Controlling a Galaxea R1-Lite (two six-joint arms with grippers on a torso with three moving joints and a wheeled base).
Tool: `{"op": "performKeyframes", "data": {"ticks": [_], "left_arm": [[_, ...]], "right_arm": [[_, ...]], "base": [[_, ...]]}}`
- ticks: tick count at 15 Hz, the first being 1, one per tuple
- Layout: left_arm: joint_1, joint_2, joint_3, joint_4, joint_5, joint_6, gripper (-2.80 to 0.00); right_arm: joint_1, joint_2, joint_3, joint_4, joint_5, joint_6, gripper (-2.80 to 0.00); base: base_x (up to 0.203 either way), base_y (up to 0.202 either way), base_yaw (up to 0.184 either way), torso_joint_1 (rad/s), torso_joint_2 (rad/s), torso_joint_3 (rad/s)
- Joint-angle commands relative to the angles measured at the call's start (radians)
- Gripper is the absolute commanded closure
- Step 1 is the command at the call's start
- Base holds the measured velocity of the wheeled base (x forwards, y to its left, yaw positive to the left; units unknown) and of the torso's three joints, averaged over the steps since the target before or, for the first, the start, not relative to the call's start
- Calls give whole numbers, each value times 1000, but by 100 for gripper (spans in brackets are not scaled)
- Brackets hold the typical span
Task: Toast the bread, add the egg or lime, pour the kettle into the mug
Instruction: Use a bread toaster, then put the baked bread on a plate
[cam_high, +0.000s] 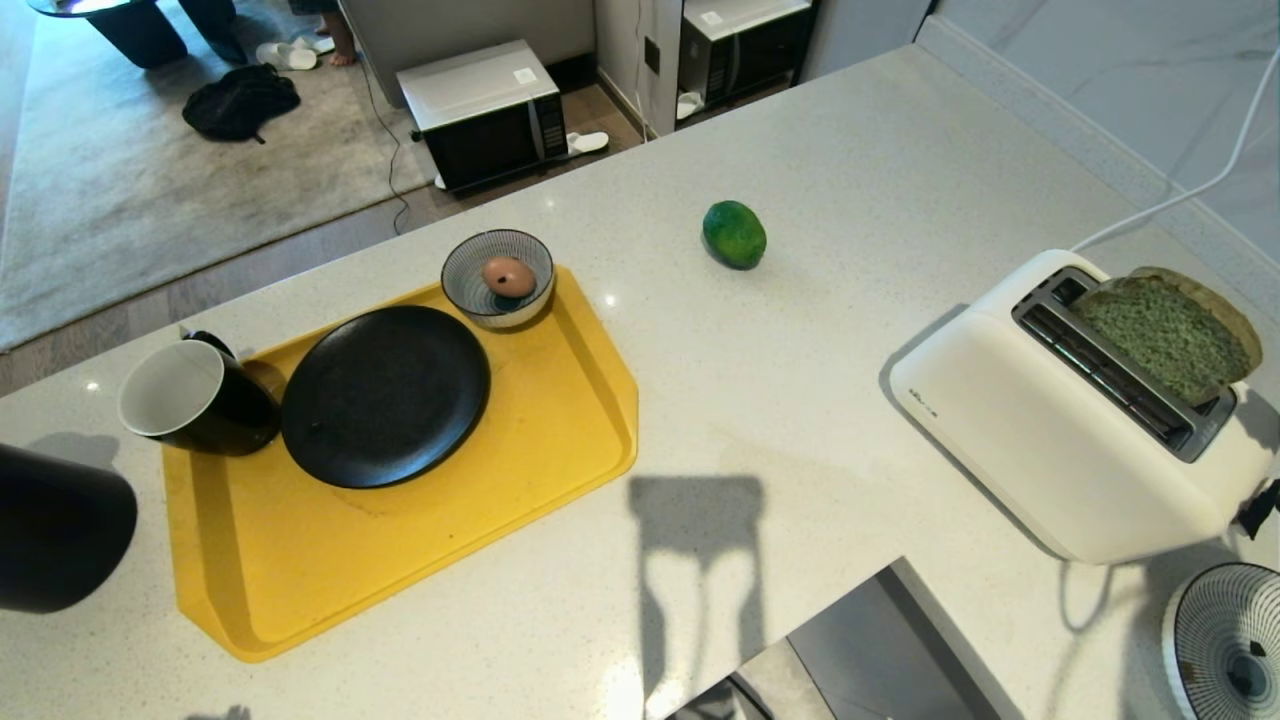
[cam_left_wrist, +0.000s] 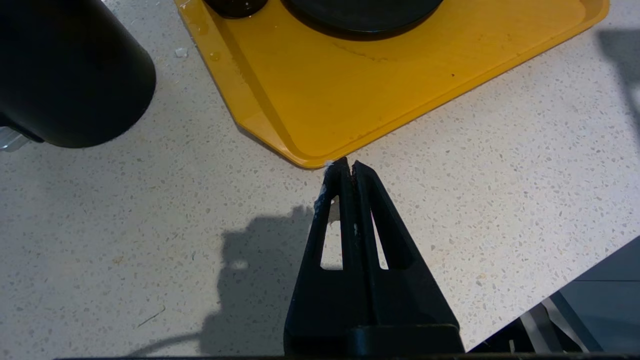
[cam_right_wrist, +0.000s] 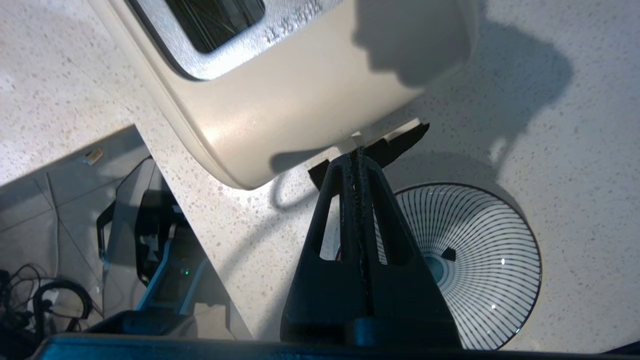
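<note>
Speckled pale stone runs under everything, a counter whose far edge drops to a floor with a microwave and a rug beyond it. On my right sits the toaster, and the bread stands tilted in its far slot, most of the slice still above the rim, so I judge the toasting has not started. My right gripper is pressed shut and empty, its tips right at the toaster's lower end beside a black lever; closed tips make a firm point for pushing that down, which is my guess at the step in hand. A striped bowl lies just beside it on the counter.

The lime rests alone, well apart from the toaster. The yellow tray gathers the serving things: a black plate, the mug touching it, standing upright, and a small bowl with the egg. The kettle stands just off the tray's edge.

My left gripper hangs parked, shut on nothing, tips above the tray's near corner.

Embossed characters run along the toaster's metal top, and a faint mark sits low on its side; I cannot read either.
</note>
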Motion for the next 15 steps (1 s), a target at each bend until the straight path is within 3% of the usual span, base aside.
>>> {"op": "performKeyframes", "data": {"ticks": [1,6,14,15], "left_arm": [[0,0,0,0,0,0,0],[0,0,0,0,0,0,0],[0,0,1,0,2,0,0],[0,0,1,0,1,0,0]], "right_arm": [[0,-30,-4,-2,4,6,0],[2,-55,-1,-141,10,56,0],[2,-74,1,-178,33,56,0],[2,-77,1,-178,35,57,-280]], "base": [[0,0,0,0,0,0],[0,0,0,0,0,0],[0,0,0,0,0,0],[0,0,0,0,0,0]]}}
